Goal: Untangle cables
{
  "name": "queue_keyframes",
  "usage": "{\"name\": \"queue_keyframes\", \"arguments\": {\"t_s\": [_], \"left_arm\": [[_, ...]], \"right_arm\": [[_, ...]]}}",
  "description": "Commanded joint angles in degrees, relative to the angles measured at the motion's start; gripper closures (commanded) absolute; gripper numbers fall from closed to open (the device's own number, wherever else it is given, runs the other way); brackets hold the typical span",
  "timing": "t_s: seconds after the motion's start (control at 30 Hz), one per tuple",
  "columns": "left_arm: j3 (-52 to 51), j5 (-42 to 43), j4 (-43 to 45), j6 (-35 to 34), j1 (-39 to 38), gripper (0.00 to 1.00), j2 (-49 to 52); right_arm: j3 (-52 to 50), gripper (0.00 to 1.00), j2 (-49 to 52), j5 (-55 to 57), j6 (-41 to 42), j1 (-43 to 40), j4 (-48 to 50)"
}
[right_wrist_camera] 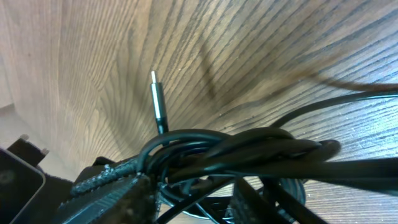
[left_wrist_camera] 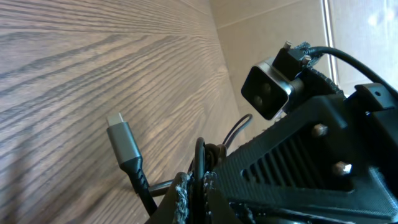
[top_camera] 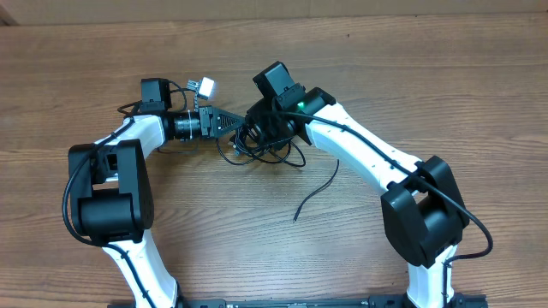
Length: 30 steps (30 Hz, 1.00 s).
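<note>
Central cables (top_camera: 257, 147), apparently gripped; open room around.

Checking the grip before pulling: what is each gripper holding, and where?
The left gripper pinches a cable near its plug; the right gripper is part open around the knotted bundle.

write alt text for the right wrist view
A tangle of black cables loops across the lower frame, bunched between the fingers of the right gripper. One grey metal plug sticks up from the bundle, over the wooden table.
</note>
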Motion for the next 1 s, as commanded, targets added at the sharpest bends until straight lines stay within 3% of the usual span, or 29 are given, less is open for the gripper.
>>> {"name": "queue_keyframes", "arguments": {"t_s": [0.0,0.13,0.57,0.97], "left_arm": [[0.09,4.09,0.26,1.07,-0.22,0.96,0.28],[0.09,3.91,0.26,1.07,-0.22,0.96,0.28],[0.09,3.93,0.26,1.07,-0.24,0.96,0.28],[0.09,5.03,0.31,1.07,-0.22,0.96,0.28]], "right_arm": [[-0.35,0.67,1.79,2.34,1.25,-0.13,-0.31],[-0.35,0.71,1.79,3.15,1.2,-0.24,-0.79],[-0.35,0.7,1.79,7.89,1.29,-0.48,0.81],[-0.35,0.84,2.05,8.92,1.22,-0.44,0.33]]}}
